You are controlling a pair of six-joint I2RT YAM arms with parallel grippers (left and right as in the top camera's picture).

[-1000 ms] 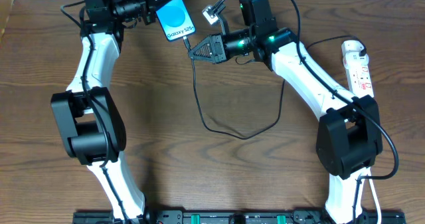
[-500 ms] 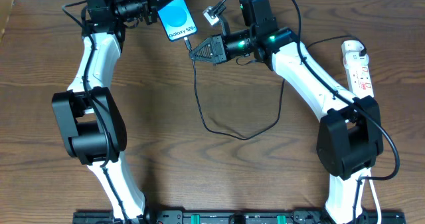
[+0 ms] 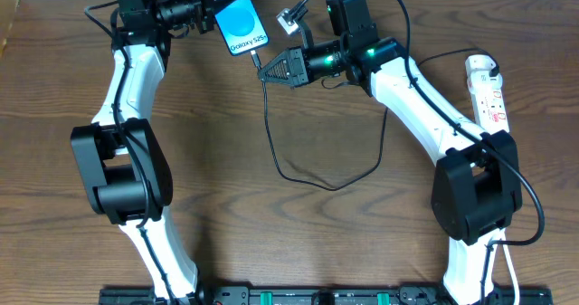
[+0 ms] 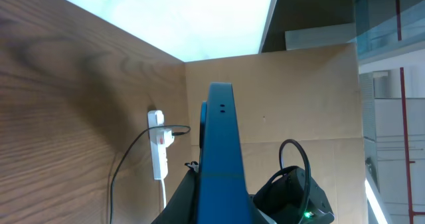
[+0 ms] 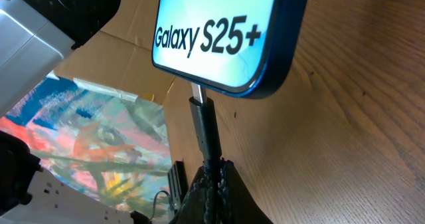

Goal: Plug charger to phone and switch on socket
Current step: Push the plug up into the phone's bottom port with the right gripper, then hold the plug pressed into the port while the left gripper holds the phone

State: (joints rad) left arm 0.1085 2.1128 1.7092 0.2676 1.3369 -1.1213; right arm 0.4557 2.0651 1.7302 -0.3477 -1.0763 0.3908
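The charger [image 5: 202,121] has its tip right at the phone [image 5: 222,31]'s bottom port. The right gripper [image 5: 214,175] is pinched on the cable just behind the connector, steering it. The left gripper [image 3: 213,6] clamps the phone steady, port facing the plug, and the socket [image 3: 487,92] waits far right, untouched.

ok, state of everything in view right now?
phone: screen lit, held by left gripper
charger: tip at phone's port, metal showing, not fully in; plug in socket
socket: switch position unreadable
left gripper: shut on phone
right gripper: shut on charger
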